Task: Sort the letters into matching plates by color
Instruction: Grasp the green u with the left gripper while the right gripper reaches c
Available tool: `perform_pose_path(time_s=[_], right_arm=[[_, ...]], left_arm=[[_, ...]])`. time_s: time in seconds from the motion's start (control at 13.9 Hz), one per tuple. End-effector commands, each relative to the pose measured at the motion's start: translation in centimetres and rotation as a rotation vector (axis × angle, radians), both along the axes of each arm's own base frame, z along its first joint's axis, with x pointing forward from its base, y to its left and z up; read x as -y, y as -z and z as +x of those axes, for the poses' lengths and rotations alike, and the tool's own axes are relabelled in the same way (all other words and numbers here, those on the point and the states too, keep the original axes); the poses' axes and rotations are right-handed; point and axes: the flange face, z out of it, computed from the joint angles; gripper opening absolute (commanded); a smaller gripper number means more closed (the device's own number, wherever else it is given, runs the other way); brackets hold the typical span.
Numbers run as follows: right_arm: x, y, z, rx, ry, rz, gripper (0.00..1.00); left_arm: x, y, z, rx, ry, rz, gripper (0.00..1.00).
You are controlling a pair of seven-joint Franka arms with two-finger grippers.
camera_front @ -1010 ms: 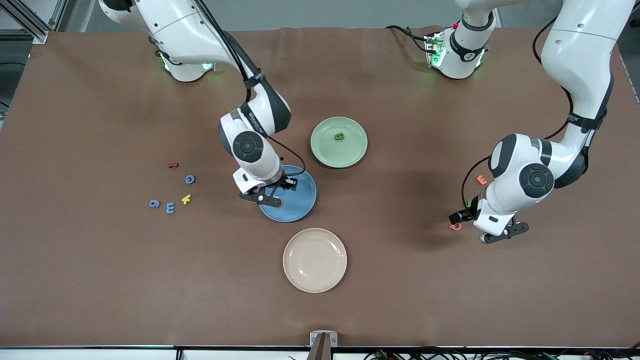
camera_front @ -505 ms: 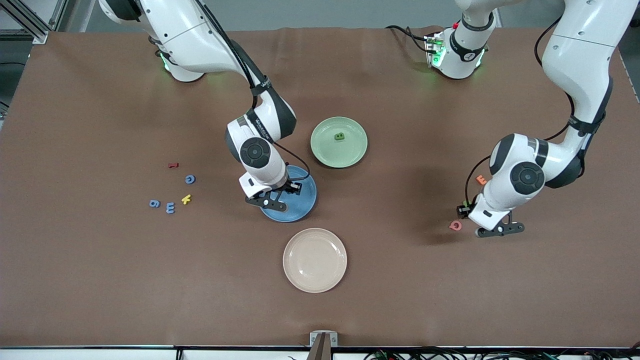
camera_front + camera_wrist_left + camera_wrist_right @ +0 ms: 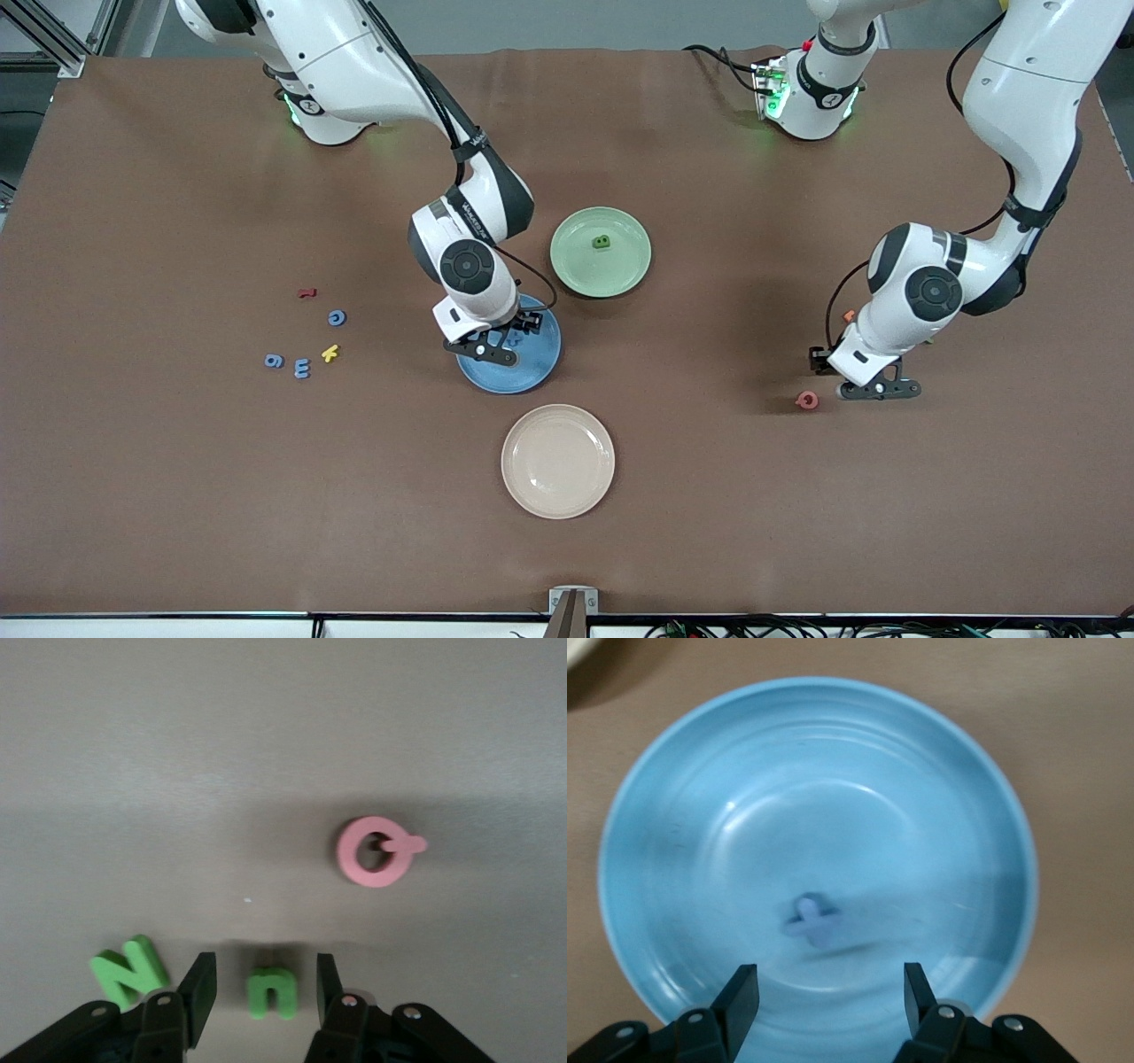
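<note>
Hovering over the blue plate [image 3: 518, 359], the right gripper [image 3: 831, 997] has its fingers spread apart and holds nothing; in the right wrist view a small blue cross-shaped piece [image 3: 812, 921] lies inside this plate, between the open fingers. The pale green plate [image 3: 601, 252] sits just beside the blue one, farther from the front camera, and one green letter [image 3: 601, 241] lies in it. The cream-beige plate [image 3: 557, 461] is nearer to the front camera than the blue plate. Toward the right arm's end of the table a loose group lies on the brown table [image 3: 177, 461]: a blue letter [image 3: 337, 317], a blue 9 [image 3: 274, 361] and a blue E [image 3: 302, 368], with a yellow K [image 3: 330, 353] and a small red piece [image 3: 306, 292] among them. Toward the left arm's end, the left gripper [image 3: 264, 997] is low over the table with its fingers released, and a small green n [image 3: 272, 991] lies between them, not gripped. A green N [image 3: 129, 969] lies just beside that gripper, and a pink Q [image 3: 377, 850] is near, on the table
</note>
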Motion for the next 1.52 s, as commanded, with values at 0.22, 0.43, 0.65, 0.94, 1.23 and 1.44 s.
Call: perform_pose_path(time_s=[0.22, 0.43, 0.65, 0.94, 1.23, 1.44], right_arm=[[8.9, -8.8, 3.2, -0.062, -0.043, 0.023, 0.75], [14.6, -10.7, 4.3, -0.043, -0.1, 0.029, 0.75], [21.1, -10.8, 4.9, -0.053, -0.183, 0.052, 0.75], [28.8, -8.6, 4.7, -0.077, -0.293, 0.08, 0.75], [31.6, -5.8, 2.2, -0.005, -0.324, 0.037, 0.77], [33.6, -2.8, 0.6, 0.045, -0.343, 0.036, 0.78]], left_arm=[[0.5, -0.4, -1.2, 0.003, 0.03, 0.006, 0.53], [0.6, 0.0, -1.3, -0.006, 0.03, 0.004, 0.53], [0.4, 0.4, -1.3, -0.01, 0.028, 0.001, 0.51], [0.2, 1.4, -1.5, -0.026, 0.02, -0.007, 0.49], [0.0, 1.6, -1.4, -0.024, 0.016, -0.011, 0.44], [-0.2, 1.7, -1.2, -0.022, 0.015, -0.011, 0.23]])
